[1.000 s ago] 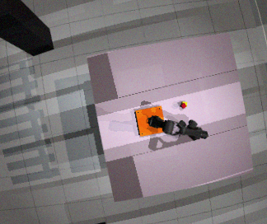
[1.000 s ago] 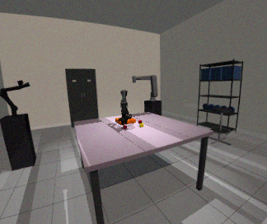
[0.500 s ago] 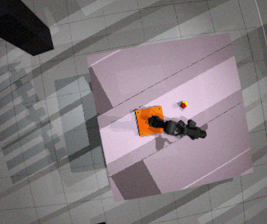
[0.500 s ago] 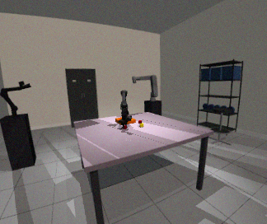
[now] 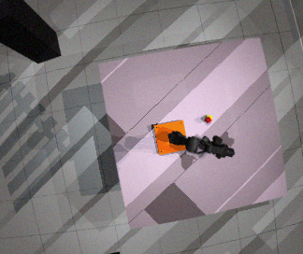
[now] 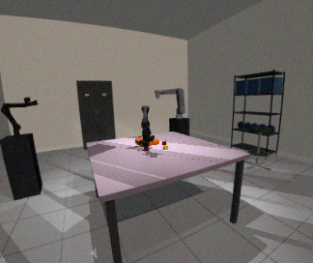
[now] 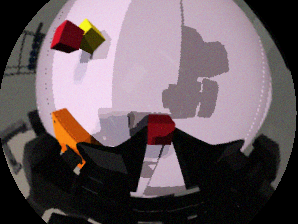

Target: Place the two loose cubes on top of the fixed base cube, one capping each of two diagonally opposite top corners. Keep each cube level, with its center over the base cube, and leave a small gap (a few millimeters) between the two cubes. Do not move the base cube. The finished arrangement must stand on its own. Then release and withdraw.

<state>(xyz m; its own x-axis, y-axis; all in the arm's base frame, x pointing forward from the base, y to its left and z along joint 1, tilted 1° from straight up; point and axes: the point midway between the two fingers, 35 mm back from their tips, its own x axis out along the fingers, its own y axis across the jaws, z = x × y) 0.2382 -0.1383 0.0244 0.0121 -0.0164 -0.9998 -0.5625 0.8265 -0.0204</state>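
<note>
The yellow base cube (image 5: pixel 209 117) (image 6: pixel 166 147) (image 7: pixel 92 38) stands on the table. One red cube (image 5: pixel 208 119) (image 6: pixel 164 143) (image 7: pixel 66 37) sits on top of it, offset toward one corner. My gripper (image 6: pixel 146 147) (image 7: pixel 159 129) is shut on the other red cube, low at the table, away from the base cube. This held red cube shows between the dark fingertips in the wrist view. In the top view the arm hides it. I cannot tell whether its underside touches the table.
The arm's orange mounting plate (image 5: pixel 165 148) (image 6: pixel 138 141) (image 7: pixel 69 131) lies beside the cubes and behind the gripper. The pink table (image 5: pixel 235 84) (image 6: pixel 127 166) carries everything. Dark pedestals, other arms and a shelf stand off the table.
</note>
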